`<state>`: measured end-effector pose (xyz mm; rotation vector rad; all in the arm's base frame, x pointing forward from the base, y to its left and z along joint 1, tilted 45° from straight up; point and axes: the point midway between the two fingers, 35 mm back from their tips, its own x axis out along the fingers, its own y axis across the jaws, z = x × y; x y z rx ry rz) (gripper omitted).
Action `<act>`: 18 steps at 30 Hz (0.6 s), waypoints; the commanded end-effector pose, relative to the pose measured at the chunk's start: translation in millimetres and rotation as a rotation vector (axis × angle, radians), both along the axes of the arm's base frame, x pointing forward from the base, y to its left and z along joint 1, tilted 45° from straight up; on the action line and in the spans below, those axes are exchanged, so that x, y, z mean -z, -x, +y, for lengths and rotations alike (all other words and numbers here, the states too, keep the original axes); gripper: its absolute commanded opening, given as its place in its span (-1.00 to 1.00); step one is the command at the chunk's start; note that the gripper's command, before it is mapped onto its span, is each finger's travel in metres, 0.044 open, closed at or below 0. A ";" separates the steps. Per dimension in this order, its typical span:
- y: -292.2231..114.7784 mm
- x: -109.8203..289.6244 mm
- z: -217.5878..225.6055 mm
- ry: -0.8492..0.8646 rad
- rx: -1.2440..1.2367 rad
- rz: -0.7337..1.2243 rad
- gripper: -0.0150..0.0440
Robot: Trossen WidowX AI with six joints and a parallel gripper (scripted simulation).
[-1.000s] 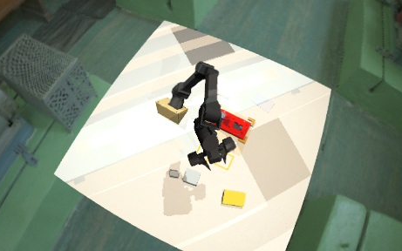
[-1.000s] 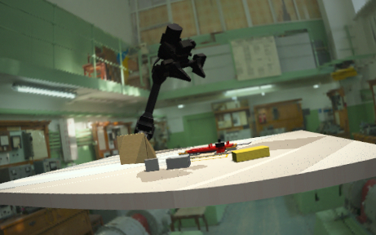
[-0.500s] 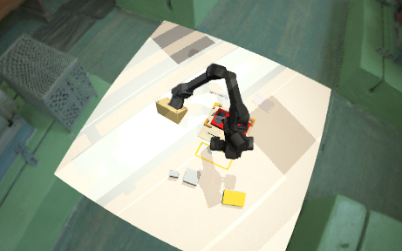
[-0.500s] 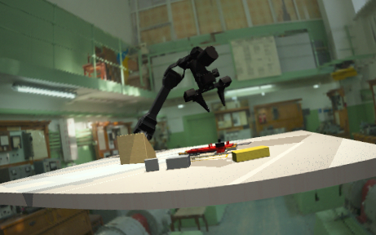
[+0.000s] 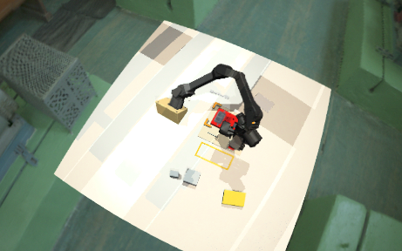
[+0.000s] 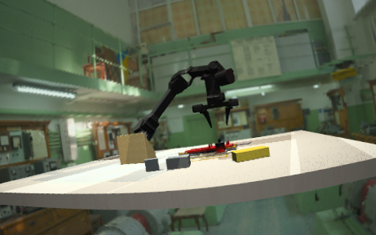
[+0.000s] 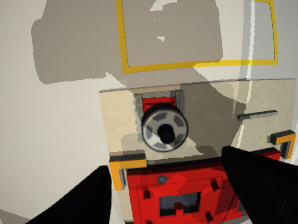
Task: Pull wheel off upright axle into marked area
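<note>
Overhead: black parallel-jaw gripper (image 5: 235,139) right of centre, beside the red flat fixture plate (image 5: 222,118); yellow-outlined marked rectangle (image 5: 214,155) just below. Exterior: fingers partly spread, gripping nothing, high over the white table (image 6: 305,171). Wrist: small grey spoked wheel (image 7: 164,128) at centre on its upright axle, marked rectangle above. Risks an off-centre descent, clipping the rim and jamming the wheel.
</note>
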<state>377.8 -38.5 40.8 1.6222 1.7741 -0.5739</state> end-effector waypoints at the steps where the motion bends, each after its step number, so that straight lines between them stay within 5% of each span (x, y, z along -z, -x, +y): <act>1: 3.0 -0.2 1.3 0.002 0.011 0.029 0.53; 18: 7.6 22.5 28.2 0.002 0.011 0.029 0.53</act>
